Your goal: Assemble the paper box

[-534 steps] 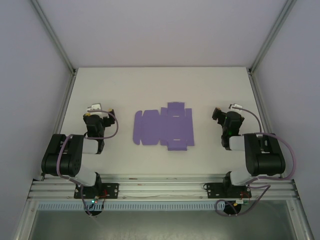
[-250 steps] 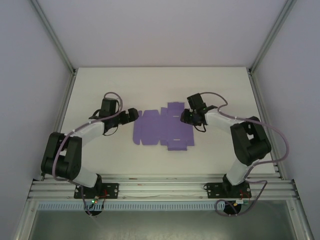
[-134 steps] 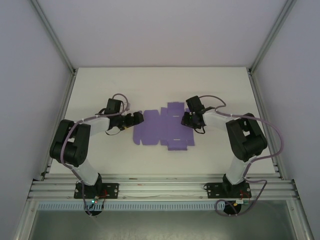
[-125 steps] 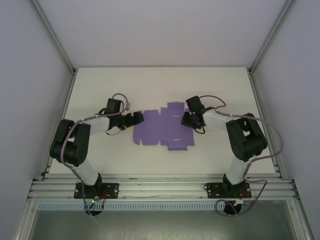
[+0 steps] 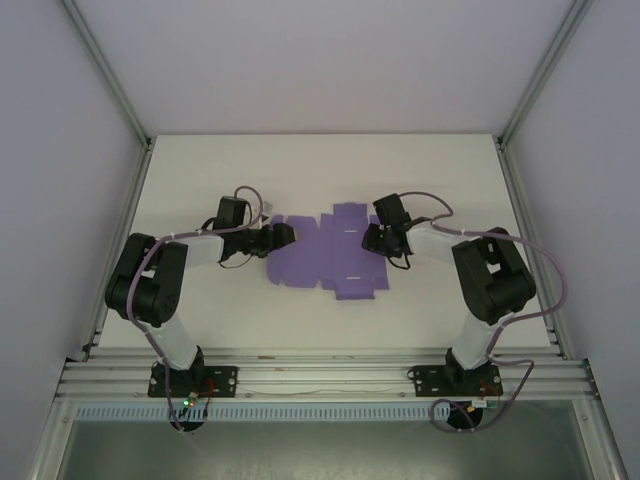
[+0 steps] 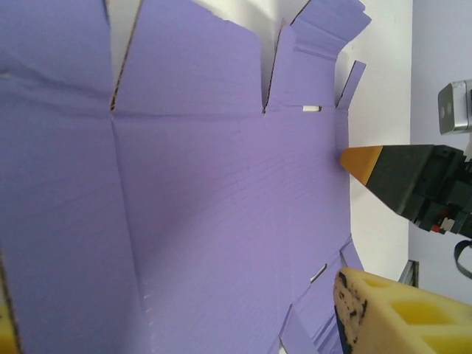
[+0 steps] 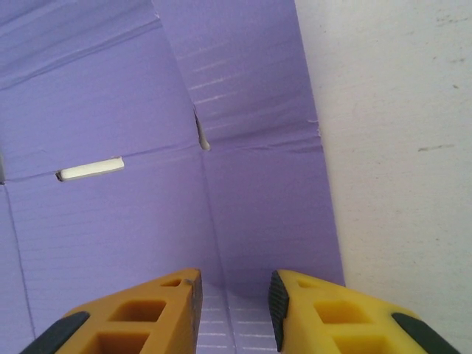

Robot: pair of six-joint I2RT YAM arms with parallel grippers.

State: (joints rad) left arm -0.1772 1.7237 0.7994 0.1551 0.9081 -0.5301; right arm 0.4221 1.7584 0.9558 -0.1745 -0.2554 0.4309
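Top external view, working out from the near edge: both arms rise from the aluminium rail (image 5: 330, 372) and bend in toward the middle of the white table (image 5: 330, 170). There the paper box (image 5: 325, 258) lies as a flat purple die-cut sheet, flaps spread, nothing folded yet. The left gripper (image 5: 283, 236) sits at the sheet's left end. Its wrist camera shows its yellow fingers (image 6: 383, 313) wide apart with the card running between them, lined up, I'd judge, to take that end panel. The right gripper (image 5: 372, 238) is at the sheet's right side, fingers (image 7: 324, 310) slightly apart and clamping nothing. Its tips sit low over the card near a crease, probably to pin it while the other end lifts. Beyond the sheet the table runs on to the pale back wall (image 5: 330, 60).
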